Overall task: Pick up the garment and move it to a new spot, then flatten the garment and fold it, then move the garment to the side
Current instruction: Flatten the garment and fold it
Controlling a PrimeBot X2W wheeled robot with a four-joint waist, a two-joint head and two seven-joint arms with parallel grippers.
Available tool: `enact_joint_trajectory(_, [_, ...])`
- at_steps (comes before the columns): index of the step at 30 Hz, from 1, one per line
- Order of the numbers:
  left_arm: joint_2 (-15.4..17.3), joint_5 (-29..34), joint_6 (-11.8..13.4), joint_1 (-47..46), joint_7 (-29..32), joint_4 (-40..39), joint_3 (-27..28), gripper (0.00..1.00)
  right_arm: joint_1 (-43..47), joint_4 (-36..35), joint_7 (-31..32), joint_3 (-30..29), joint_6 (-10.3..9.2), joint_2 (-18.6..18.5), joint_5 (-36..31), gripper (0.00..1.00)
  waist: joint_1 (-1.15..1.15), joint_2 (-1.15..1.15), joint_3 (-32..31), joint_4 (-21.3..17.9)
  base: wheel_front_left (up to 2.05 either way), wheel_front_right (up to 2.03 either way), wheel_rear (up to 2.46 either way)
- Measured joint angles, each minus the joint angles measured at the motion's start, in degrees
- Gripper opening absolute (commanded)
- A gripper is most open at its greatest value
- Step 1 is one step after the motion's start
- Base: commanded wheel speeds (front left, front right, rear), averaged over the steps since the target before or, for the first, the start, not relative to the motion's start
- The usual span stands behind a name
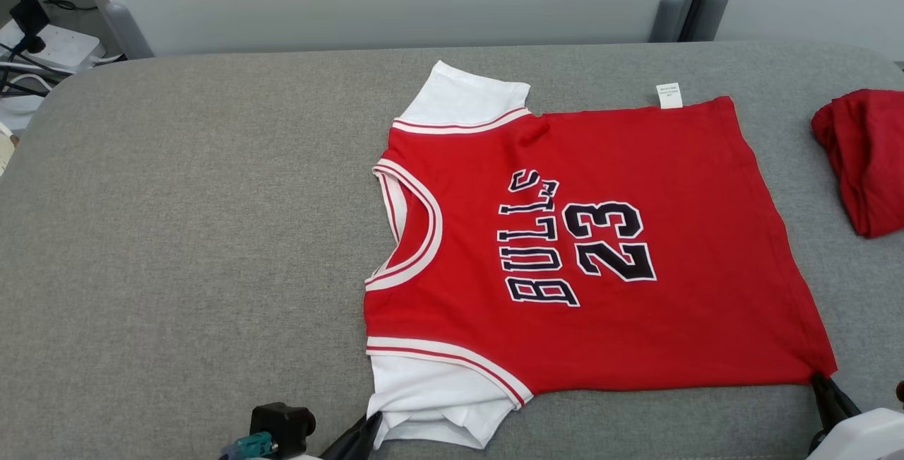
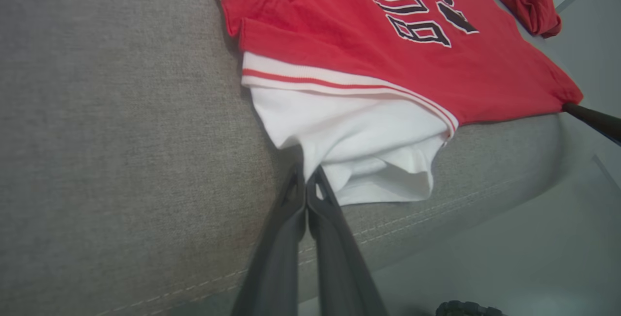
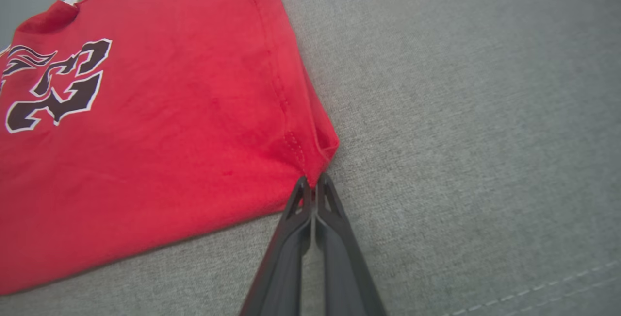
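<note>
Garment (image 1: 671, 333), one, red, gripped by two clamped tools: left tool (image 2: 306, 182) on sleeve, right tool (image 3: 314, 186) on hem corner.

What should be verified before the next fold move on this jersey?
1. The left gripper is shut on the near white sleeve: ok.
2. The right gripper is shut on the hem corner: ok.
3. The jersey body lies flat on the table: ok.
4. Near sleeve is smooth: not ok, its edge is bunched.
5. The second red garment lies apart from the jersey: ok.
6. Both fabric layers are pinched: cannot tell.
</note>
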Motion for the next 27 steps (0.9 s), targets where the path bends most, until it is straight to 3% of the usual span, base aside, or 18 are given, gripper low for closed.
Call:
enact_joint_trajectory(7, [0.7, -0.6, 0.4, 1.2, 0.5, -2.7, 0.1, 0.00, 0.6, -1.5, -2.7, 0.4, 0.00, -2.3, 0.5, 0.00, 0.00, 0.00, -0.6, 0.0, 0.00, 0.00, 0.00])
enact_joint_trajectory(16, [4.4, -1.4, 2.0, 5.9, 1.1, -15.5, 1.9, 0.00, 7.0, -8.8, -3.4, -2.4, 0.01, -4.4, 0.9, 0.00, 0.00, 0.00, -0.6, -0.9, 0.00, 0.00, 0.00])
enact_joint_trajectory(21, [4.2, -5.4, 2.1, 6.8, 2.1, -19.9, 3.4, 0.00, 7.9, -13.4, -1.5, -6.0, 0.00, -2.7, 4.7, 0.00, 0.00, 0.00, -0.2, -1.0, 0.00, 0.00, 0.00])
enact_joint_trajectory(27, [2.4, -8.7, 0.9, 3.2, 3.0, -18.6, 3.9, 0.00, 6.0, -14.5, 2.4, -9.8, 0.00, -0.7, 6.5, 0.00, 0.00, 0.00, 0.6, -1.1, 0.00, 0.00, 0.00])
